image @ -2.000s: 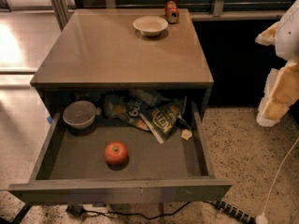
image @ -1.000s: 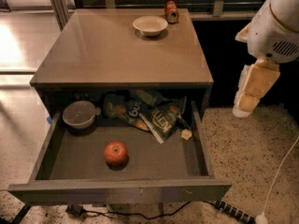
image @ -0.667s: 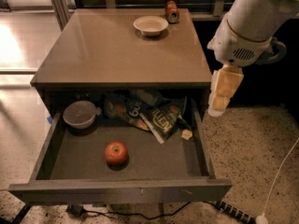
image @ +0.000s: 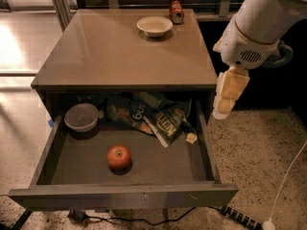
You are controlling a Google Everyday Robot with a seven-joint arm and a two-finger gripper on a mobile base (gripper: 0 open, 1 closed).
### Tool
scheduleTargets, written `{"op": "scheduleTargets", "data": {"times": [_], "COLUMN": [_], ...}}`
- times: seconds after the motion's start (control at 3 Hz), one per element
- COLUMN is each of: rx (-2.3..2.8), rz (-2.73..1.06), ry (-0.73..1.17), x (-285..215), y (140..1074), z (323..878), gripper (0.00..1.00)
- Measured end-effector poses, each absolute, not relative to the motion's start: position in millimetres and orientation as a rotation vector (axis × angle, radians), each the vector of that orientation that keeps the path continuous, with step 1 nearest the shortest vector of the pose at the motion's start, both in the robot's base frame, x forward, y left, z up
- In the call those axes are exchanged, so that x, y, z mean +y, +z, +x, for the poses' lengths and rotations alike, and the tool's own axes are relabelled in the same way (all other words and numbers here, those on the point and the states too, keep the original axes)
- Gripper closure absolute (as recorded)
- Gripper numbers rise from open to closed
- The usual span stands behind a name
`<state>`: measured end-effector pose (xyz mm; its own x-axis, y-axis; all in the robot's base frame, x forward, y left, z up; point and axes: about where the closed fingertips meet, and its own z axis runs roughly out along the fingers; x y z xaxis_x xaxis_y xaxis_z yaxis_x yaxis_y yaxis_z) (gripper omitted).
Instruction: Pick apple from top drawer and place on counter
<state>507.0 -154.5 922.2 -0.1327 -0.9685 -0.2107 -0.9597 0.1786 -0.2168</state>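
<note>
One apple (image: 119,157) in top drawer (image: 144,164) (w/ snack bags (image: 153,116)), gripper (image: 225,104) right.

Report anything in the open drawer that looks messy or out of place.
Crumpled snack bags lie in a jumbled heap at the back of the top drawer. The apple sits loose near the front. The pincer hangs by the drawer's right side.

my gripper (image: 225,99) cream, right of drawer | my arm (image: 261,28) white | apple (image: 119,157) red, orange patches | drawer (image: 124,195) dark grey-brown | counter (image: 124,51) grey-brown, glossy | bowl (image: 154,26) cream | can (image: 176,11) red | floor (image: 259,147) pale, speckled
</note>
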Motion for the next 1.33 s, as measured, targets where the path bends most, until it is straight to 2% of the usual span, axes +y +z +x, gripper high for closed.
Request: {"op": "scheduleTargets", "data": {"times": [0.67,1.33], "rx": [2.113,2.088], "rz": [-1.894,-1.967], "ry": [0.117,0.160], "x": [-127,-106], "y": [883,861], "z": [499,488], "gripper": [0.00,0.00]}}
